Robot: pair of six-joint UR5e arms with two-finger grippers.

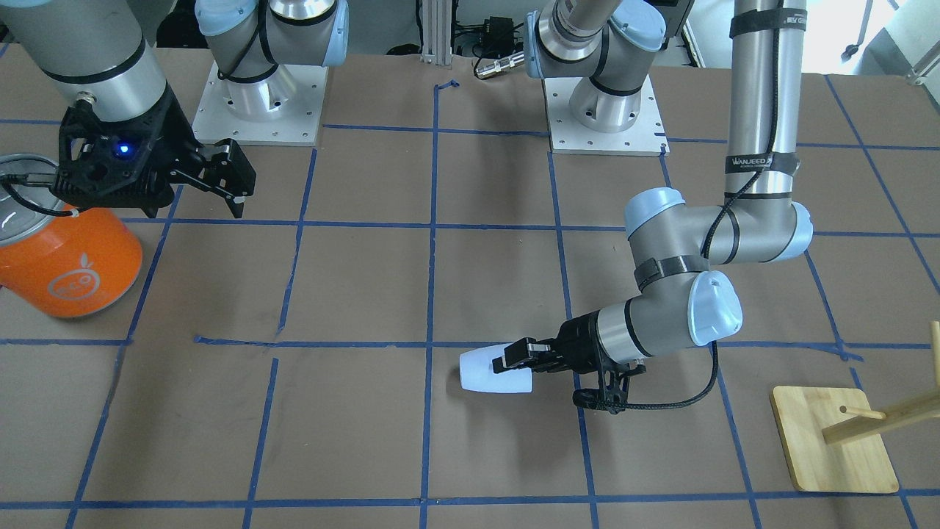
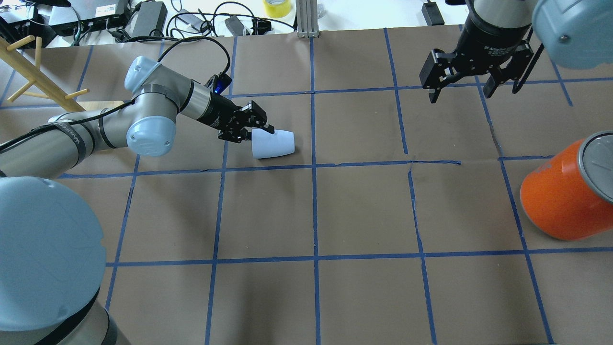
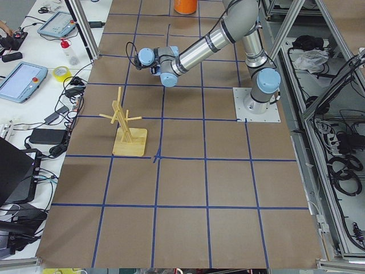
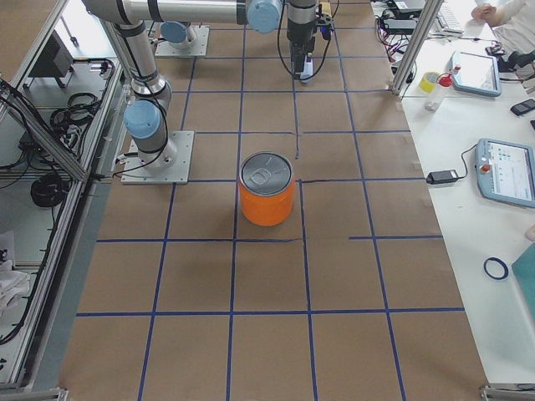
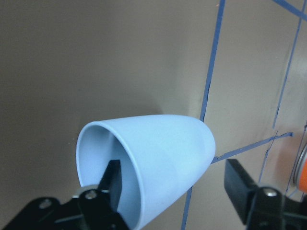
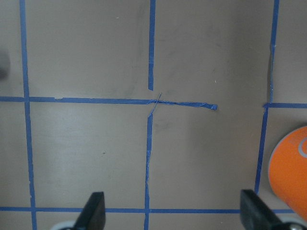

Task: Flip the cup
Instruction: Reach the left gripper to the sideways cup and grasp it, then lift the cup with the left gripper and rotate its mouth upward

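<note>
The pale blue-white cup [image 1: 488, 371] lies on its side on the brown table, rim toward my left gripper; it also shows in the overhead view [image 2: 275, 143]. My left gripper [image 1: 507, 360] is low at the rim and half open, closing. In the left wrist view one finger [image 5: 112, 179] is inside the cup [image 5: 163, 148] and the other finger [image 5: 240, 177] is outside, a little apart from the wall. My right gripper [image 2: 459, 96] is open and empty, hanging above the table far from the cup.
A big orange can with a silver top [image 2: 560, 196] stands on the robot's right side, close to the right arm [image 1: 110, 95]. A wooden peg stand [image 1: 830, 441] stands on the left side, beyond the left arm. Blue tape lines grid the table.
</note>
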